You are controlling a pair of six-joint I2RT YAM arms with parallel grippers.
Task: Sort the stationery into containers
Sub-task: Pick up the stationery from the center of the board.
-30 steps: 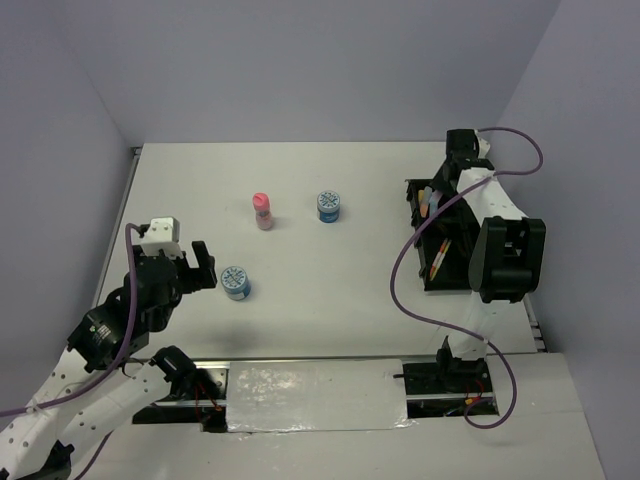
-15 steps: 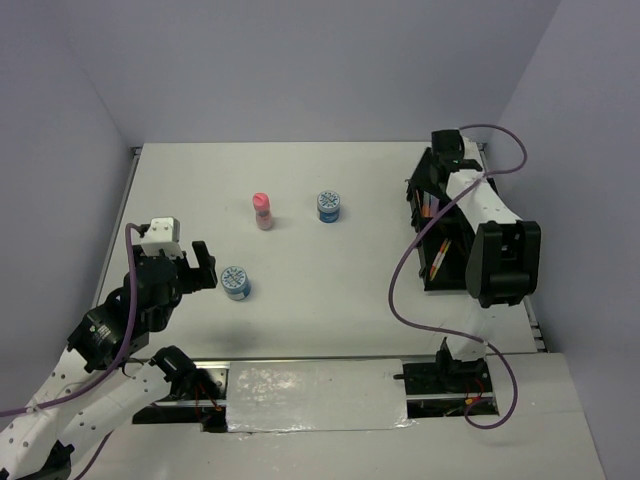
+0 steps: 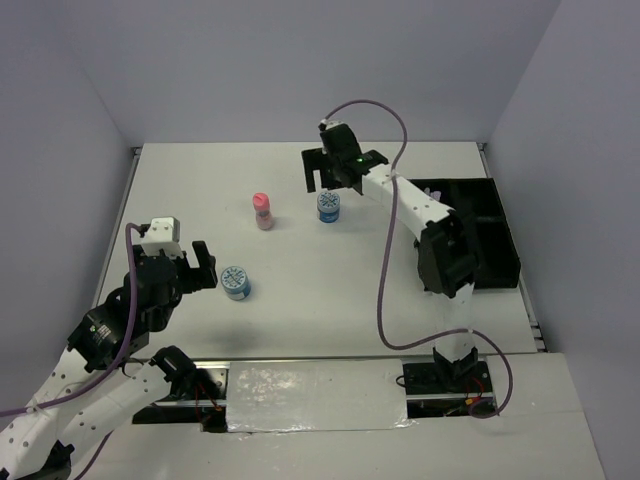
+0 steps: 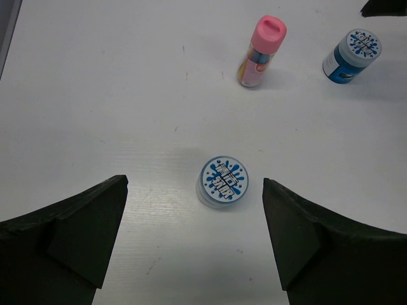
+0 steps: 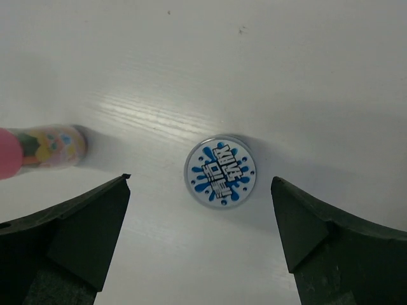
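Two round tubs with blue-white splash lids stand on the white table. The near tub lies just ahead of my open left gripper, between the lines of its fingers. My right gripper hangs open and empty above the far tub. The pink bottle stands upright left of that tub. The black divided tray sits at the right, partly behind the right arm; a few items show in its back left compartment.
Grey walls close the table on the left, far side and right. The right arm reaches diagonally from the near right across the tray's left side, its purple cable looping above it. The table's near edge carries both arm bases.
My right gripper opened over the tray, then swung left across the table to above the far tub. The left arm and all three items stayed put.
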